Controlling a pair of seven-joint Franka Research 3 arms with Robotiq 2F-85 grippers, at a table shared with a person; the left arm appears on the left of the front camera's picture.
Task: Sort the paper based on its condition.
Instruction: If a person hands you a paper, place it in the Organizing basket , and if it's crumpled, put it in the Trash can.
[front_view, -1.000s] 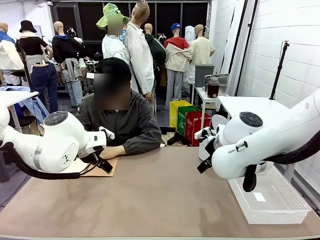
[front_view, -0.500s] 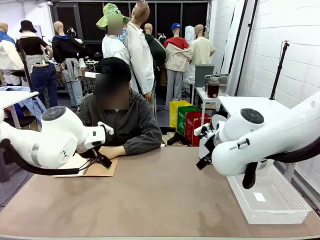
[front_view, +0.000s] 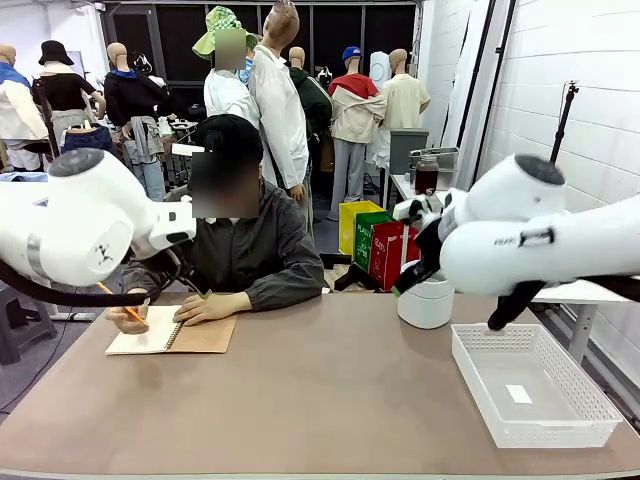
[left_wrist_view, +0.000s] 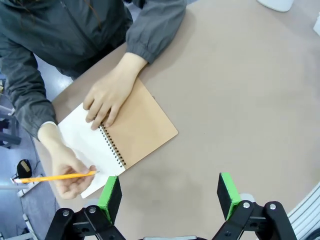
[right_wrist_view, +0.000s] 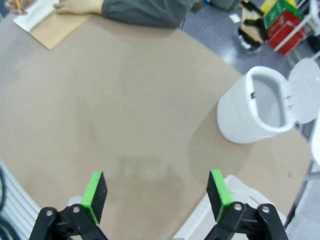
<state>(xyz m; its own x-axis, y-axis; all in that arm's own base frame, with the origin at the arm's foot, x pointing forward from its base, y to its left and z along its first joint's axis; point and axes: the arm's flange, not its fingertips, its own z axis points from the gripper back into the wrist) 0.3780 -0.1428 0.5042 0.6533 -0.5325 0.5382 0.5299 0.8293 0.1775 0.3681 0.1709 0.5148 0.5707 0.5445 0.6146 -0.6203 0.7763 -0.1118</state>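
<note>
I am looking along my left claw (left_wrist_view: 169, 187), which hangs released above the brown table (left_wrist_view: 240, 100), green pads spread wide with nothing between them. Ahead of the claw and a little to its left lies a spiral notebook (left_wrist_view: 137, 130) with a kraft cover, open flat.

The only paper (left_wrist_view: 80, 137) I can see is its white page, fixed to the coil. One of the person's hands (left_wrist_view: 107, 97) presses on the page at the spine. The other hand (left_wrist_view: 70, 170), nearest my left pad, holds an orange pencil (left_wrist_view: 50, 177) over it. No loose sheet lies within the claw's reach yet.

My right claw (right_wrist_view: 156, 187) is also released and holds nothing, over bare table. Ahead and to its right stands a white bin (right_wrist_view: 250, 112) with its lid flipped up. Below that arm sits a white mesh basket (front_view: 478, 392).

I judge a sheet like this to be very light, limp and easily creased or torn. Lying flat, it offers the pads no edge. I would pinch it at a free corner or an edge lifted off the table, or take it by the edge from the person's hand, closing gently.
</note>
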